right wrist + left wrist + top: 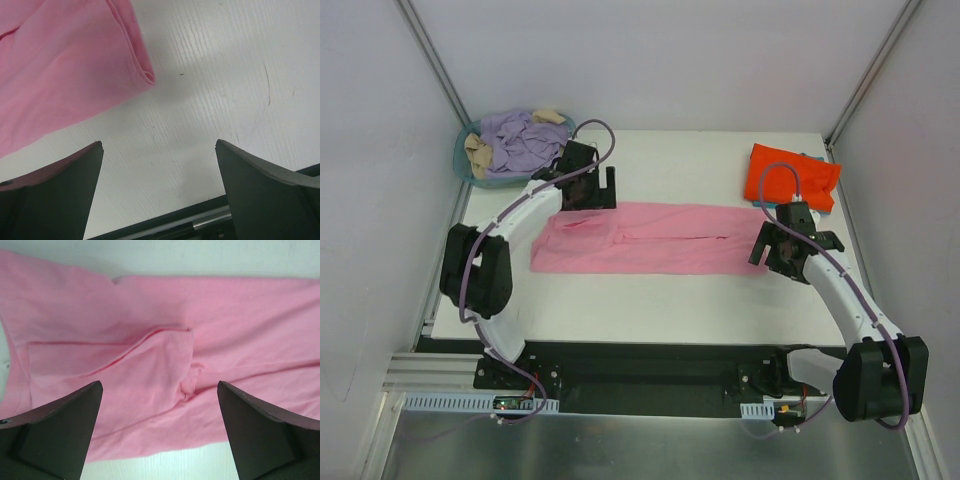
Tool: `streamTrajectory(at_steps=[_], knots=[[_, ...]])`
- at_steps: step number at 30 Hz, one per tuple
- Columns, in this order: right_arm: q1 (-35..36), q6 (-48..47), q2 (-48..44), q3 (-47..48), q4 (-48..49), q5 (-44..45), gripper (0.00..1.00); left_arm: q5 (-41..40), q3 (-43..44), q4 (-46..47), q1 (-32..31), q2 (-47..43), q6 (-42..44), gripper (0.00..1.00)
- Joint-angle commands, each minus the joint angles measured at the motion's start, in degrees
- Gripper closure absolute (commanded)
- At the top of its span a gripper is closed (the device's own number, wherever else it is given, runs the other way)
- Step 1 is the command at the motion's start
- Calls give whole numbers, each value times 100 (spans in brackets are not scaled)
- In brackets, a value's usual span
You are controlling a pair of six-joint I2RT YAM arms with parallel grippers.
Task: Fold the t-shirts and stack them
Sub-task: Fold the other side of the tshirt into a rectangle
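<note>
The light pink t-shirt [650, 240] lies mid-table, folded lengthwise into a long strip. My left gripper [590, 193] is open and empty over the strip's back left part. In the left wrist view the pink cloth [200, 330] with a folded-in sleeve fills the space between the spread fingers of the gripper [159, 386]. My right gripper [798, 248] is open and empty just past the strip's right end. The right wrist view shows the shirt's corner [65, 65] to the upper left of the gripper [159, 145]. The folded orange-red t-shirt [790, 175] lies at the back right on the teal-blue one [826, 202], of which only an edge shows.
A round teal basket [466, 168] at the back left corner holds lavender cloth [520, 140] and some beige pieces. White walls close in both sides. Bare white table [215, 75] lies under my right gripper, with the table's dark edge rail [165, 225] close by.
</note>
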Motion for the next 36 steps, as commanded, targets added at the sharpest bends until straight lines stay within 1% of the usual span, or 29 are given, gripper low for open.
streamTrajectory(at_steps=[1,6,7,11,15,17,22,27,33,36], knots=[[8,-90,-12,-72,87,-64,0,-162,-702,-79,5,-713,-348,1],[8,-107,-39,-98,122,-125,0,162,-1484,113,5,-908,-657,1],[-1,-116,-21,-107,131,-151,0,215,-1529,175,5,-829,-701,1],[8,-125,23,-116,149,-213,0,-11,-1390,281,40,-372,-806,1],[8,-151,-12,-133,149,-178,0,-179,-846,316,224,164,-824,0],[8,-151,-56,-133,149,-169,0,-232,-599,351,382,515,-702,1],[8,-169,-144,-125,87,7,1,-92,464,334,655,1307,-395,0],[8,-160,-197,-142,105,33,0,-100,1404,299,682,1588,-121,1],[8,-187,-205,-133,123,-107,0,-101,1976,290,691,1851,28,1],[-1,-256,-241,-142,175,-257,0,75,1969,228,699,1792,-67,1]])
